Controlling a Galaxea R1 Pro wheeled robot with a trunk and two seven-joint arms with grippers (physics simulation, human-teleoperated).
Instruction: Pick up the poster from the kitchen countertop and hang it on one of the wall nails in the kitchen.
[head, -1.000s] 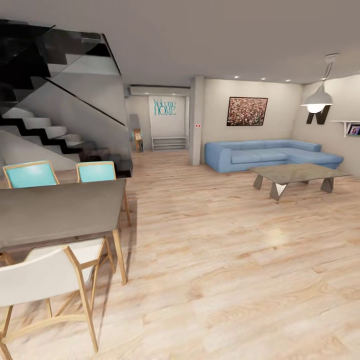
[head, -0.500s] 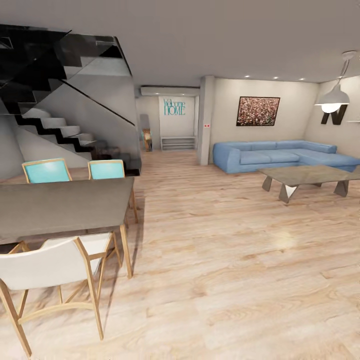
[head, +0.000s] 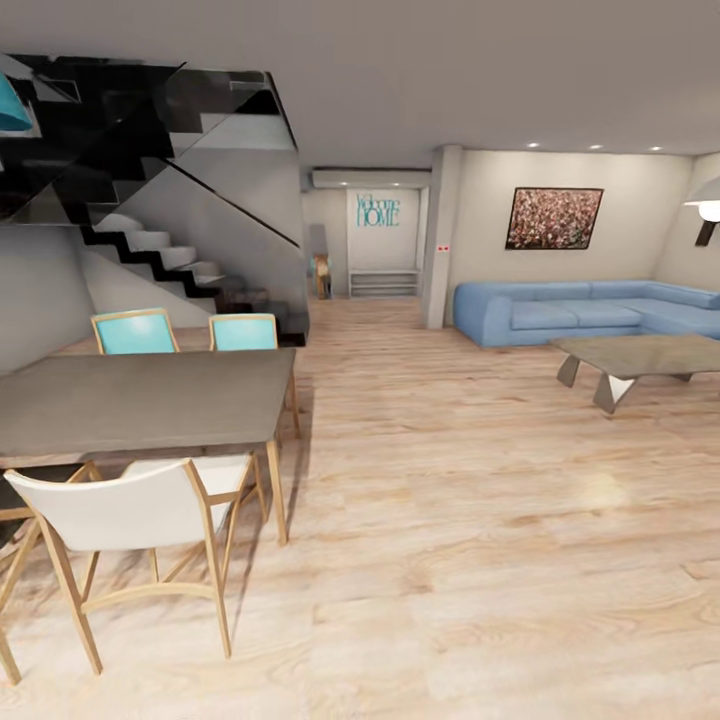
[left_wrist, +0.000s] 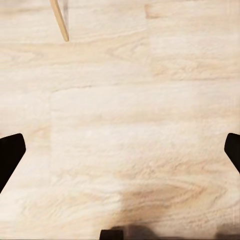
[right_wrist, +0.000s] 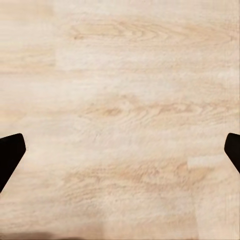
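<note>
— How far along are you?

— I judge barely started: the poster, countertop and nails are somewhere outside my views, and my left gripper (left_wrist: 120, 150) and right gripper (right_wrist: 120, 150) hang spread wide over the wooden floor (head: 480, 520), holding nothing

— What can you count?

— One dining table (head: 140, 400), two turquoise chairs (head: 135, 332), one white chair (head: 130, 510), one blue sofa (head: 590, 310), one coffee table (head: 640, 358), one reddish picture (head: 554, 218)
</note>
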